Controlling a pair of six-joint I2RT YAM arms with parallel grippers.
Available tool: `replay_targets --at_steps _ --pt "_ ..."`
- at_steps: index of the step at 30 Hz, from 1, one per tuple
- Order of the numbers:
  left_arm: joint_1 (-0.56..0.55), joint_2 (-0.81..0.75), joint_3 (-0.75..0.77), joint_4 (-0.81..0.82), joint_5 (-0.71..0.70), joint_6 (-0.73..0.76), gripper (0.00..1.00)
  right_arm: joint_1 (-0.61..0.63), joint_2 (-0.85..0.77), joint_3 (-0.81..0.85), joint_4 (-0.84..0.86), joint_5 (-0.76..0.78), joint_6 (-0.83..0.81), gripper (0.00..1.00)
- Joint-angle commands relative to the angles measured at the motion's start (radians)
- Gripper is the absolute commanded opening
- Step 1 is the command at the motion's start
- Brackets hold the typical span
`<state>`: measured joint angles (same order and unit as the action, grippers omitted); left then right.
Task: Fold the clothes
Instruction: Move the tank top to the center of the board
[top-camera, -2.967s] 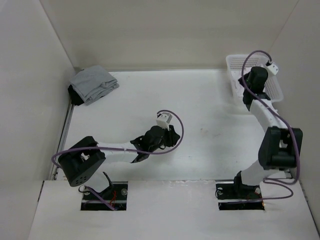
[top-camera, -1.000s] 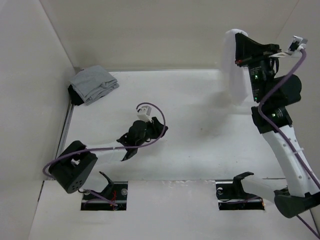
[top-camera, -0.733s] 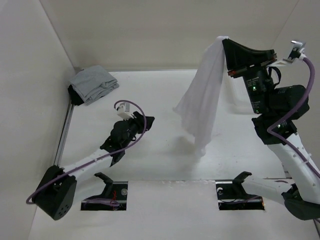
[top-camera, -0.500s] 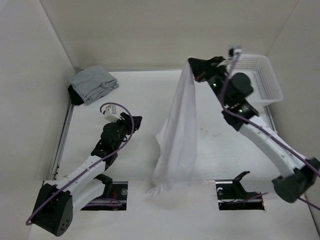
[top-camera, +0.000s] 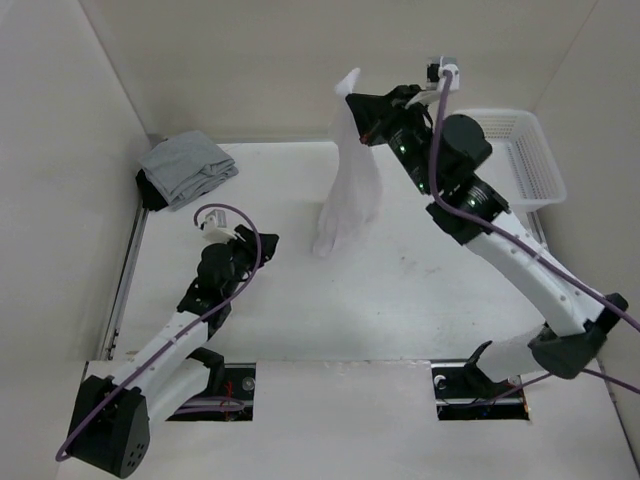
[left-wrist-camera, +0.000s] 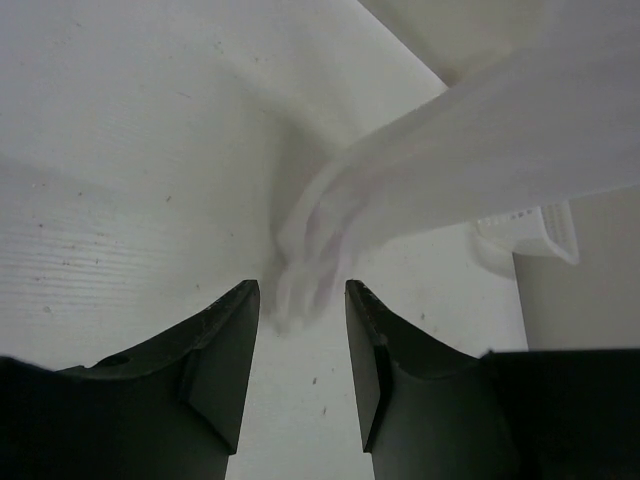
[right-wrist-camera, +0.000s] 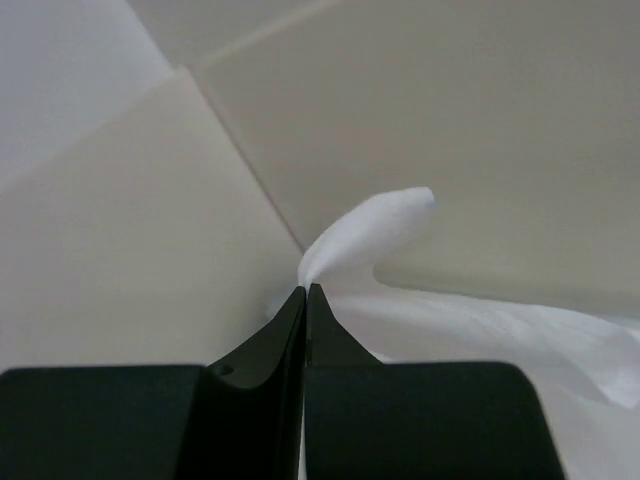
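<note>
The clothes (top-camera: 352, 190) are a thin white garment hanging in the air over the middle of the table. My right gripper (top-camera: 350, 103) is shut on the garment's top edge, high up near the back wall; a tuft of cloth (right-wrist-camera: 372, 232) sticks out past the closed fingertips. The lower end (left-wrist-camera: 305, 270) of the clothes dangles blurred just beyond my left gripper (left-wrist-camera: 298, 292). That left gripper (top-camera: 268, 240) stands open and holds nothing, low over the table to the left of the hanging cloth.
A grey cloth bundle (top-camera: 185, 168) with a dark edge lies in the back left corner. A white lattice basket (top-camera: 525, 160) stands at the back right, also seen as the basket (left-wrist-camera: 530, 228) far off in the left wrist view. White walls enclose the table.
My right arm has swung the hanging garment from the right side leftward and back toward the wall, and its lower end has lifted off the front edge. The left arm drew back toward its base.
</note>
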<state>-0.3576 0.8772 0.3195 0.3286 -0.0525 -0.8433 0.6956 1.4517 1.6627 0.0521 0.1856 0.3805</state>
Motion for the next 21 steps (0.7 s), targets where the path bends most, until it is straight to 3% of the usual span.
replay_targets --at_steps 1,3,4,6,9,13,16,17,18,21 --pt "0.018 -0.059 0.066 0.007 0.003 -0.023 0.38 0.185 -0.091 -0.012 -0.034 0.210 -0.141 0.01" --pt "0.032 -0.089 0.059 -0.003 -0.009 -0.031 0.38 0.290 -0.103 -0.153 -0.006 0.325 -0.123 0.03" --pt "0.045 -0.107 0.049 -0.019 -0.020 -0.031 0.38 0.411 -0.073 -0.346 0.081 0.476 -0.051 0.09" --pt "0.065 -0.125 0.030 -0.054 -0.036 -0.031 0.38 0.518 -0.012 -0.494 0.173 0.572 0.027 0.21" --pt "0.105 -0.159 -0.009 -0.118 -0.063 -0.040 0.38 0.650 0.055 -0.619 0.239 0.667 0.122 0.38" --pt "0.157 -0.167 -0.066 -0.154 -0.060 -0.036 0.38 0.695 -0.045 -0.705 0.259 0.672 0.133 0.42" --pt "0.154 -0.138 -0.085 -0.148 -0.070 -0.028 0.38 0.622 -0.111 -0.759 0.253 0.649 0.115 0.28" --pt "0.144 -0.114 -0.082 -0.145 -0.072 -0.028 0.38 0.547 -0.135 -0.785 0.241 0.599 0.123 0.14" --pt "0.132 -0.094 -0.076 -0.142 -0.072 -0.028 0.38 0.494 -0.143 -0.794 0.224 0.550 0.133 0.09" --pt "0.079 -0.014 -0.048 -0.111 -0.096 -0.010 0.37 0.307 -0.105 -0.785 0.131 0.358 0.211 0.04"
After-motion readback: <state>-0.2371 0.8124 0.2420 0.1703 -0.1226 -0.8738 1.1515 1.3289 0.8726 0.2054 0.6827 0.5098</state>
